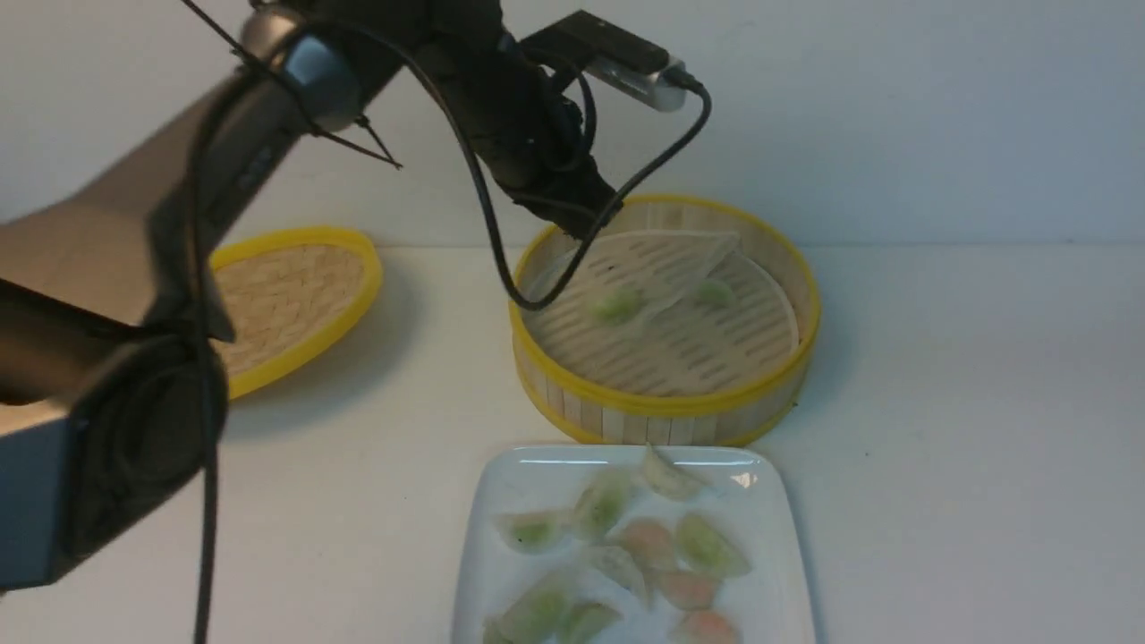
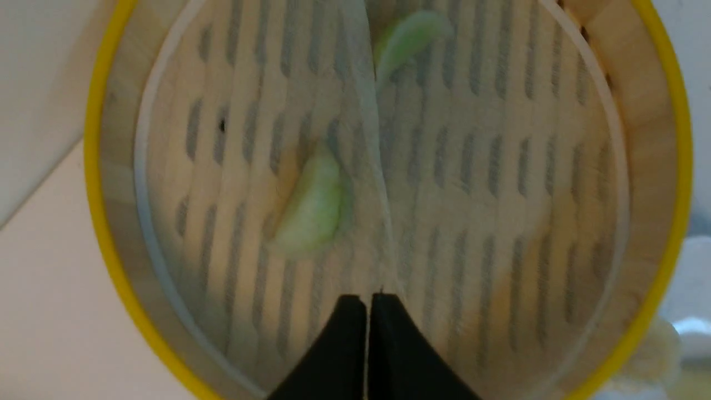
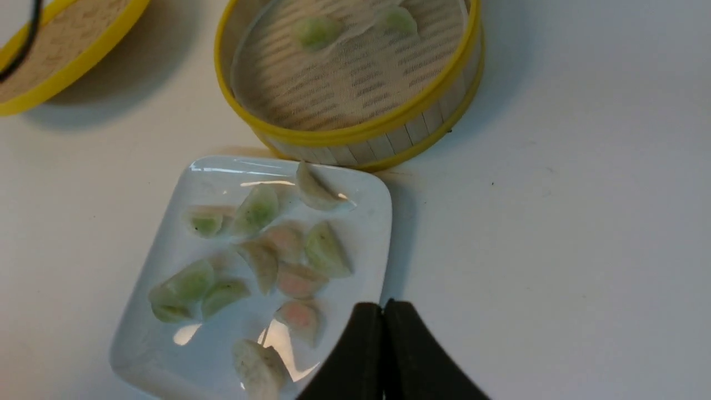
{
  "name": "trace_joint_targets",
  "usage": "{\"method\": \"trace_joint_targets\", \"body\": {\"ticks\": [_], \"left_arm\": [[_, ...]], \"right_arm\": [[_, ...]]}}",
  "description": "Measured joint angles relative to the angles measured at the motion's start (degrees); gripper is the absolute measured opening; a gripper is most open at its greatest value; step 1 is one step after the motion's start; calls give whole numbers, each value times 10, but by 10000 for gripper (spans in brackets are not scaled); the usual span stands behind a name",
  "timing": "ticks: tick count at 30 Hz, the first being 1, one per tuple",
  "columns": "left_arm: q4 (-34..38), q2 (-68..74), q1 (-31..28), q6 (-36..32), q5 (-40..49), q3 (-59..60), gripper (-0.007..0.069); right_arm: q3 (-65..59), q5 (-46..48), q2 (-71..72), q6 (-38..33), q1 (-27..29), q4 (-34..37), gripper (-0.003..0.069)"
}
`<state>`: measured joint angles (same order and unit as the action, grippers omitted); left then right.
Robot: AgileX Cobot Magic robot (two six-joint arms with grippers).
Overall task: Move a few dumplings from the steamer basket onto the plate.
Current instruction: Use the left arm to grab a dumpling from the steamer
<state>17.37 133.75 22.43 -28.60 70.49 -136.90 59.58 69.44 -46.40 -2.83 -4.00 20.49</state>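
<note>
The steamer basket (image 1: 662, 404) stands mid-table with two green dumplings (image 1: 617, 306) (image 1: 716, 292) on its pale liner (image 1: 680, 259). My left gripper (image 1: 586, 224) hangs over the basket's back left, shut. In the left wrist view a raised fold of the liner (image 2: 373, 139) runs straight into the gripper's (image 2: 367, 297) tips, with one dumpling (image 2: 311, 205) beside the fold and another (image 2: 408, 39) farther off. The white plate (image 1: 501, 581) in front of the basket holds several dumplings (image 1: 707, 546). My right gripper (image 3: 383, 304) is shut and empty above the plate's (image 3: 166, 339) edge.
The flat woven lid (image 1: 295, 295) with a yellow rim lies to the left of the basket. The left arm's cable (image 1: 501, 259) droops over the basket's left rim. White table (image 1: 966, 429) stretches to the right, with a white wall behind.
</note>
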Motion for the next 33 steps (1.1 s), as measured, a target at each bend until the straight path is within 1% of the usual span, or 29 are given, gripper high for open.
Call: {"method": "trace_joint_targets", "body": {"ticks": [1, 3, 6, 10, 12, 13, 15, 16, 17, 18, 19, 20, 21, 22, 24, 26, 28, 30, 32, 33], "left_arm": [[0, 3, 0, 0, 0, -5, -6], [-3, 44, 5, -4, 1, -56, -6], [-6, 64, 6, -16, 1, -69, -3], [-10, 83, 6, -37, 2, -71, 38], [-11, 95, 6, -42, 2, -71, 111], [-11, 98, 6, -43, 2, -71, 134], [-11, 107, 6, -45, 2, -72, 225], [-12, 108, 6, -46, 2, -72, 245], [-13, 116, 6, -48, 2, -72, 318], [-14, 121, 6, -51, 2, -72, 359], [-18, 130, 6, -55, 1, -72, 428], [-19, 131, 6, -56, 0, -72, 437], [-24, 139, 7, -58, -5, -72, 501], [-28, 145, 7, -60, -9, -72, 533], [-31, 152, 7, -61, -17, -71, 556], [-33, 157, 7, -61, -21, -71, 557], [-36, 158, 7, -61, -21, -71, 510], [-39, 159, 7, -61, -21, -71, 426], [-42, 159, 9, -61, -21, -71, 305], [-43, 159, 11, -61, -20, -71, 227]], "right_arm": [[0, 1, 0, 0, 0, 0, -15], [0, 3, 0, 5, 0, 1, -15], [0, 8, 0, 13, 0, 2, -15], [0, 13, 0, 16, 0, 2, -15], [0, 14, 0, 17, 0, 2, -15], [0, 14, 0, 17, 0, 2, -15], [0, 14, 0, 17, 0, 2, -15], [0, 14, 0, 17, 0, 2, -15], [0, 14, 0, 19, 0, 2, -15], [0, 14, 0, 20, 0, 2, -15], [0, 14, 0, 24, 0, 2, -15], [0, 14, 0, 24, 0, 2, -15], [0, 17, 0, 28, 0, 2, -15], [0, 20, 0, 28, 0, 2, -15], [0, 24, 0, 28, 0, 2, -15], [0, 28, 0, 28, 0, 2, -15], [0, 30, 0, 28, 0, 2, -15], [0, 30, 0, 28, 0, 2, -15], [0, 30, 0, 28, 0, 2, -15], [0, 30, 0, 28, 0, 2, -15]]}}
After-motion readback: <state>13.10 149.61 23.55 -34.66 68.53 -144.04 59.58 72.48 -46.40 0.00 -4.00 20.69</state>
